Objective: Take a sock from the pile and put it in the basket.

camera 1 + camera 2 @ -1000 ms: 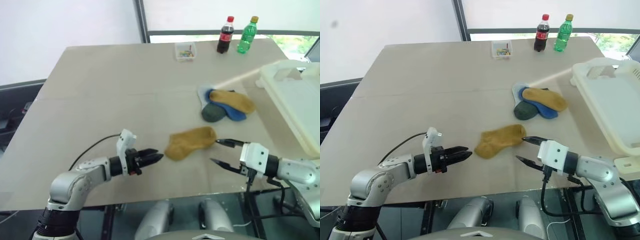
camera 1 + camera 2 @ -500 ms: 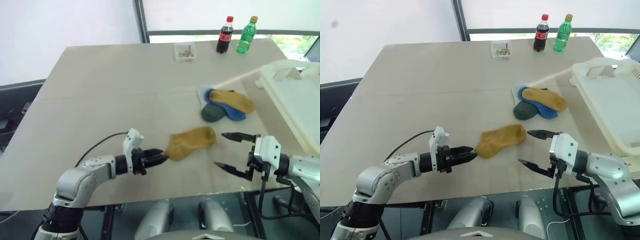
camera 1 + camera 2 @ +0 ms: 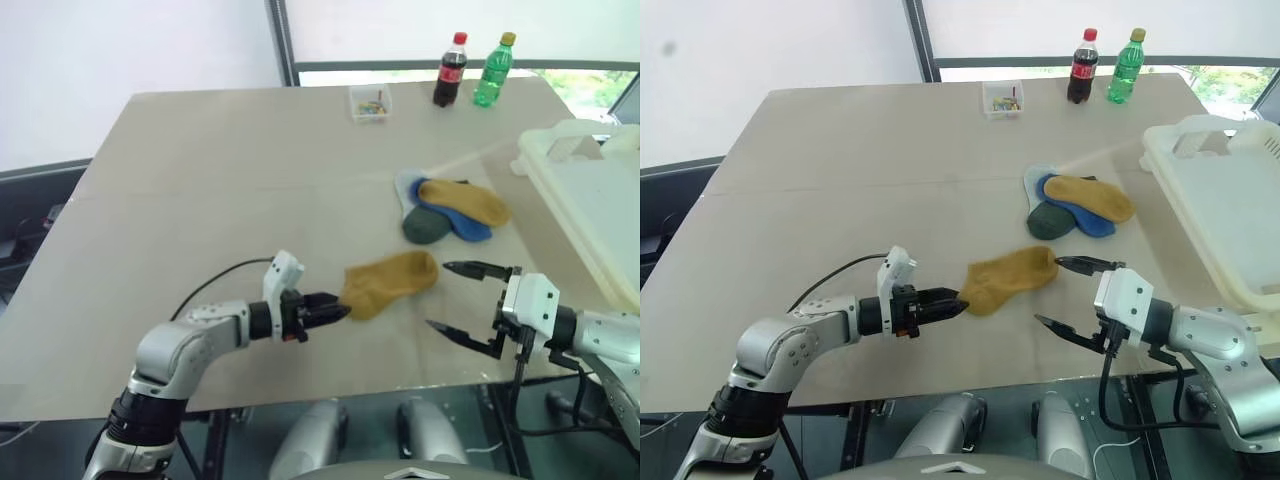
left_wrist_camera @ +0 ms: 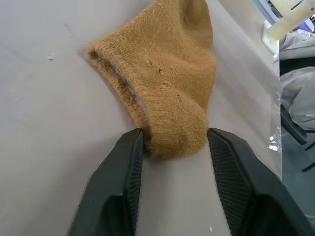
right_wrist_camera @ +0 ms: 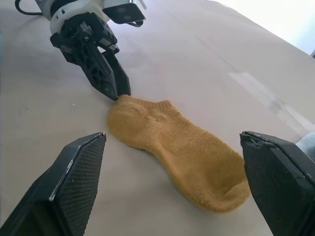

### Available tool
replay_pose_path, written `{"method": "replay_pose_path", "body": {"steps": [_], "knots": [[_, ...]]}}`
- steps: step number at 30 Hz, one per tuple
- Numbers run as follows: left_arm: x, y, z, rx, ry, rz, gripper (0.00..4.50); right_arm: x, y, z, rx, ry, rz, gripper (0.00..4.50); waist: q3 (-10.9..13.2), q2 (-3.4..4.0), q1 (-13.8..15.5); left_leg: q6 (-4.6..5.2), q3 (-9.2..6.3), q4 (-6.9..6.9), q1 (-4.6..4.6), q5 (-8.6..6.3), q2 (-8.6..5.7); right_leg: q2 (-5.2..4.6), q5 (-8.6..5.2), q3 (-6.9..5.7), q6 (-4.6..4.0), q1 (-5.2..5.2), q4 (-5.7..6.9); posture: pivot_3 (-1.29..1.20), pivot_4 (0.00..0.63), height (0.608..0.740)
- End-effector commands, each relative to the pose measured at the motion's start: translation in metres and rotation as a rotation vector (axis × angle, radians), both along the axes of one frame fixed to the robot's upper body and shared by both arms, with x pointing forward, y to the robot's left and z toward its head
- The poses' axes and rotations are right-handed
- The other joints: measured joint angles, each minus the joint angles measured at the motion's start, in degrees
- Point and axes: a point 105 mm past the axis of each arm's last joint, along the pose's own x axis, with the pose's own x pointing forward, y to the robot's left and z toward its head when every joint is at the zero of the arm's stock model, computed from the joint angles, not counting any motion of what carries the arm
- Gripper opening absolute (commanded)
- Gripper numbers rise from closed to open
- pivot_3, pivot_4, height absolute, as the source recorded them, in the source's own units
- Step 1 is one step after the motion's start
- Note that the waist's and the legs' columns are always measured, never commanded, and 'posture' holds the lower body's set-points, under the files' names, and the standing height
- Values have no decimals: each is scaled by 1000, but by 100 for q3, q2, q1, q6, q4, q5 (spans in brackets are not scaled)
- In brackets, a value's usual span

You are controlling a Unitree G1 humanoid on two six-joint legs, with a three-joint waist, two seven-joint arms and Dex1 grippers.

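Near the bench's [image 3: 200, 180] front edge, apart from the pile [image 3: 450, 208], the mustard sock [image 3: 388, 282] is being pinched at its cuff by the advancing, narrowing left tool [image 3: 335, 311], while the right tool [image 3: 468, 300], now spread wide, waits empty beside its toe.

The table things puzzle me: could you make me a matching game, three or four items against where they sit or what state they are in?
Items:
1. lone mustard sock
2. basket
3. two bottles
4. right gripper

Places or states:
A. at the table's far edge
B. fingers wide open, beside the sock's toe
C. at the table's right edge
D. cuff between the left gripper's fingers

Pairs: 1-D, 2-C, 3-A, 4-B
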Motion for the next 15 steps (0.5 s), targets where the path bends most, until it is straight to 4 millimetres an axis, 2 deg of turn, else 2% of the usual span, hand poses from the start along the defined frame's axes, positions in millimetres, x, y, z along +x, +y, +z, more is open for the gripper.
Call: {"method": "replay_pose_path", "body": {"steps": [1, 4, 10, 14, 15], "knots": [[0, -6, -3, -6, 15, -26, 1001, -3, 4, 9, 4, -55, 7, 4500, 0, 0, -1, 0, 0, 0, 0, 0, 0, 0, 0, 0, 0, 0, 0, 0, 150, 729], [1, -9, -2, -36, 17, -28, 80, -4, 3, 8, 4, -54, 2, 4500, 0, 0, -3, -3, 0, 0, 0, 2, 0, 0, 0, 1, 0, 0, 0, 0, 150, 729], [3, -2, 21, -206, -4, -26, 80, -4, 2, 7, 6, -57, -4, 4500, 1, -1, -11, -4, 0, 1, 0, 3, 0, 1, 0, 0, 0, -1, 1, 0, 150, 729], [-2, 15, 28, -229, -18, -31, 80, -2, 1, 7, 11, -60, -2, 4500, 1, -1, -13, -5, 0, 1, 1, 3, 0, 1, 0, 0, 0, -1, 1, 0, 150, 729], [-2, 25, 32, -232, -36, -24, 80, -1, 2, 7, 13, -60, 2, 4500, 1, -1, -20, -5, 1, 1, 1, 3, 0, 1, 0, 1, 0, -1, 1, 0, 150, 729]]}}
